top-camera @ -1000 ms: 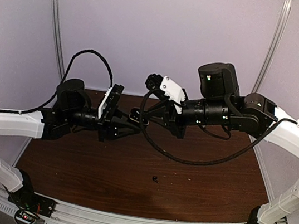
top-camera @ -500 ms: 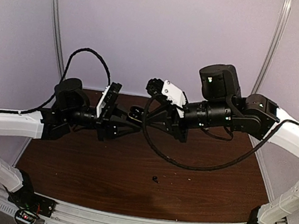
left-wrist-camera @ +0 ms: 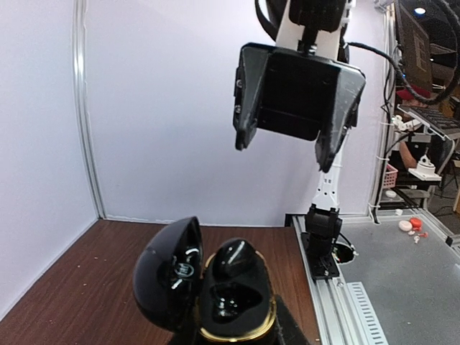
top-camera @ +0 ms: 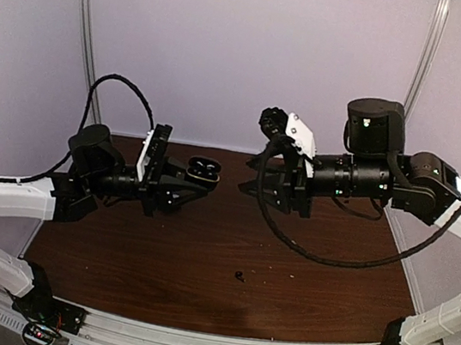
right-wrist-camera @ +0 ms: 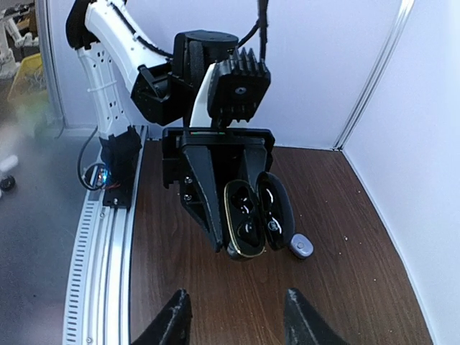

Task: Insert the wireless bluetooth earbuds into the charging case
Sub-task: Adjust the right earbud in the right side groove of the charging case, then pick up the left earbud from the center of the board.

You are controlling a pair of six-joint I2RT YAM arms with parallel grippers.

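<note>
- I am seeing the left gripper [top-camera: 186, 182] clamping the black charging case [left-wrist-camera: 168, 282] by its lower body and holding it above the table [top-camera: 332, 274], just left of centre.
- The case is standing open, its lid swung aside and its gold rim showing.
- One glossy black earbud [left-wrist-camera: 233, 259] is sitting in the far socket. I cannot tell whether the near socket is filled.
- The right gripper [right-wrist-camera: 236, 297] is hanging well apart from the case with its fingers spread and nothing between them.
- A loose black earbud [top-camera: 239, 274] is lying on the table near the front centre.
- A pale lavender-silver piece [right-wrist-camera: 301, 246] is lying on the table beneath the case. I cannot tell whether it is a bud or a case.
</note>
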